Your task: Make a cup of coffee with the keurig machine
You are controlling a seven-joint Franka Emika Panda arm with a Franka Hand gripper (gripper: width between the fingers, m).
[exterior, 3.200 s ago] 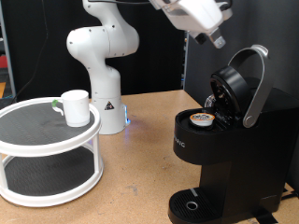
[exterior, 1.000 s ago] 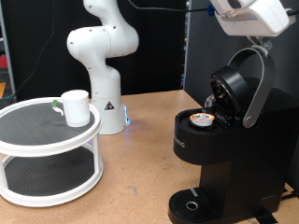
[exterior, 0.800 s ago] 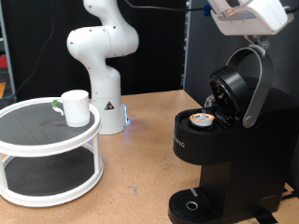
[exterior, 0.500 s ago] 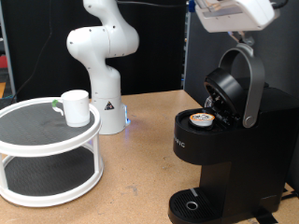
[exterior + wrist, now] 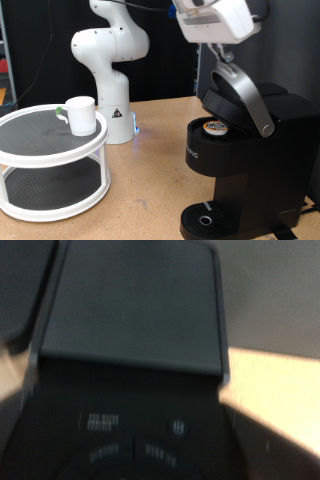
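The black keurig machine [image 5: 245, 170] stands at the exterior view's right. Its silver-grey lid handle [image 5: 252, 100] is tilted forward, and the lid is lowered partway over the chamber. A small coffee pod [image 5: 213, 127] still shows in the open chamber. My gripper [image 5: 222, 52] is at the top of the handle, touching it, with its fingers together and nothing between them. The white cup [image 5: 80, 115] stands on the round white rack at the exterior view's left, far from the gripper. The wrist view is blurred and shows the machine's black top [image 5: 140, 310] and buttons [image 5: 130, 435], but no fingers.
The two-tier round white rack [image 5: 40, 150] fills the exterior view's lower left. The arm's white base [image 5: 108, 60] stands behind it on the wooden table [image 5: 140, 190]. The drip tray [image 5: 205, 220] at the machine's base holds no cup.
My gripper has moved left and down from above the raised handle. It has pushed the handle forward, so the lid has swung from fully open to partly lowered. The cup has not moved.
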